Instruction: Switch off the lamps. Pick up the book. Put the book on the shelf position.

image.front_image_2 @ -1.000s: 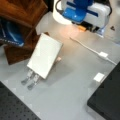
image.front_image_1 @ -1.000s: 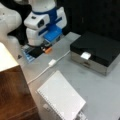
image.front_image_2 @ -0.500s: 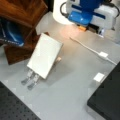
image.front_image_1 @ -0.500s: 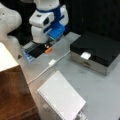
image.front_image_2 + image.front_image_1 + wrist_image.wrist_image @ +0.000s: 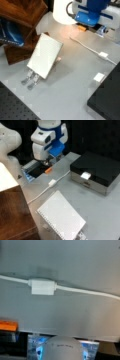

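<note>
The white-grey spiral book [image 5: 61, 217] leans tilted on metal clips [image 5: 30, 80] in both front views [image 5: 45, 55], with nothing gripping it. The dark reddish-brown shelf [image 5: 13, 215] stands beside it [image 5: 22, 15]. My gripper [image 5: 46, 163] hangs at the far end of the table, shut with nothing in it, just above a dark gap at the table's edge with an orange block beside it. The wrist view shows that orange block [image 5: 7, 326] at the lower left and my fingertips [image 5: 62, 347] as one grey lump. A white lamp [image 5: 62, 12] stands next to the arm.
A white cable with an inline switch [image 5: 52, 182] runs across the grey table [image 5: 42, 287]. The black flat box [image 5: 97, 170] with a white latch [image 5: 85, 175] sits at a front view's right. A second white lamp shape [image 5: 7, 140] is at the upper left.
The arm has lifted slightly over the gap at the table's edge. The book, the cable and the black box have stayed where they were.
</note>
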{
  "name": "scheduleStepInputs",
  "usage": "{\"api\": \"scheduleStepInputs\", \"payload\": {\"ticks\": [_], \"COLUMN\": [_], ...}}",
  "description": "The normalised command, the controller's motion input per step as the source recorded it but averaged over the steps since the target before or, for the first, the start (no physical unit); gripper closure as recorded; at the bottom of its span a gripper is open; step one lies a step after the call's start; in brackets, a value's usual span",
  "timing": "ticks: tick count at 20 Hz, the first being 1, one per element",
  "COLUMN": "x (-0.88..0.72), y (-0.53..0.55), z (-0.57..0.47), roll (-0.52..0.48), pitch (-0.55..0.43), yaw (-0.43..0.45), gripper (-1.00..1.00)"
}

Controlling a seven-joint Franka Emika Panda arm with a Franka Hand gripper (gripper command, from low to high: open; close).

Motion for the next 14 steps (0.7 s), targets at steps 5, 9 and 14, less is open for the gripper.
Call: {"api": "scheduleStepInputs", "payload": {"ticks": [5, 9, 14], "x": [-0.60, -0.65, -0.61], "y": [0.30, 0.28, 0.23], "z": [-0.12, -0.16, -0.19], "roll": [0.049, 0.072, 0.073], "pitch": [-0.079, -0.175, -0.199], "yaw": [-0.113, -0.118, -0.117], "gripper": [-1.00, -1.00, -1.00]}}
